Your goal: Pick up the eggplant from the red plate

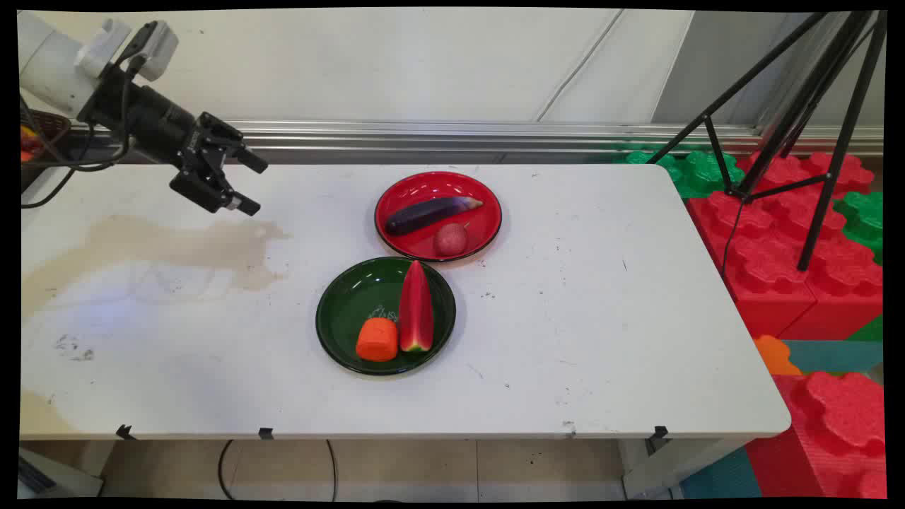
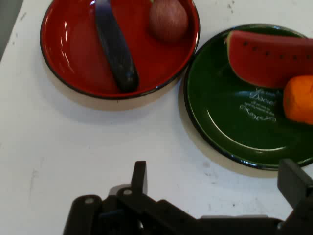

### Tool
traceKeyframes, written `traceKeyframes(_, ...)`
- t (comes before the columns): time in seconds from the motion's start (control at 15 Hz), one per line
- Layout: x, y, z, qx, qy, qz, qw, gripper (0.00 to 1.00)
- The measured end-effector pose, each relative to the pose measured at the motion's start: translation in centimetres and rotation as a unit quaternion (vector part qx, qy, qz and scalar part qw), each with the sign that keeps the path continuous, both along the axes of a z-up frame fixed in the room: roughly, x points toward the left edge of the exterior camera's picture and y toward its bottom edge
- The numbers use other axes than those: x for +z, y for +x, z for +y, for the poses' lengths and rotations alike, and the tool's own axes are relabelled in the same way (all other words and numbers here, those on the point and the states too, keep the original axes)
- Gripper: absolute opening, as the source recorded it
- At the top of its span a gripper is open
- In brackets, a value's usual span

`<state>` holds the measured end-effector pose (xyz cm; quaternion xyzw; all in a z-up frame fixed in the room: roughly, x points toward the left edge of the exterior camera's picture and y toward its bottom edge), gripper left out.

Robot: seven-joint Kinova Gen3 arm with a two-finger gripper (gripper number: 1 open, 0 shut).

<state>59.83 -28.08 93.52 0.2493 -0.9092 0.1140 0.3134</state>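
White table [image 1: 601, 339], tripod [image 1: 799, 120], foam blocks [image 1: 785, 268]

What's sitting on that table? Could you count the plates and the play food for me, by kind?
Plates: 2, red plate and green plate
Eggplant: 1
Small reddish fruit: 1
Watermelon slice: 1
Orange piece: 1
Total: 6

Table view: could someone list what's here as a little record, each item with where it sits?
hand: open, raised over the table's left far part, holding nothing
red plate: far middle, touching the green plate
on red plate: eggplant, reddish round fruit
green plate: nearer middle
on green plate: watermelon slice, orange piece
tripod: beyond the right end
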Motion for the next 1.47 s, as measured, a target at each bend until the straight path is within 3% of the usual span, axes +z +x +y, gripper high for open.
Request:
traceKeyframes(0.67,-0.3,-3.2,-2.4,-0.012,-0.005,0.012,0.9998,1.0)
traceKeyframes(1.47,-4.1,-8.9,-7.7,-0.006,-0.011,-0.007,0.9999,1.0)
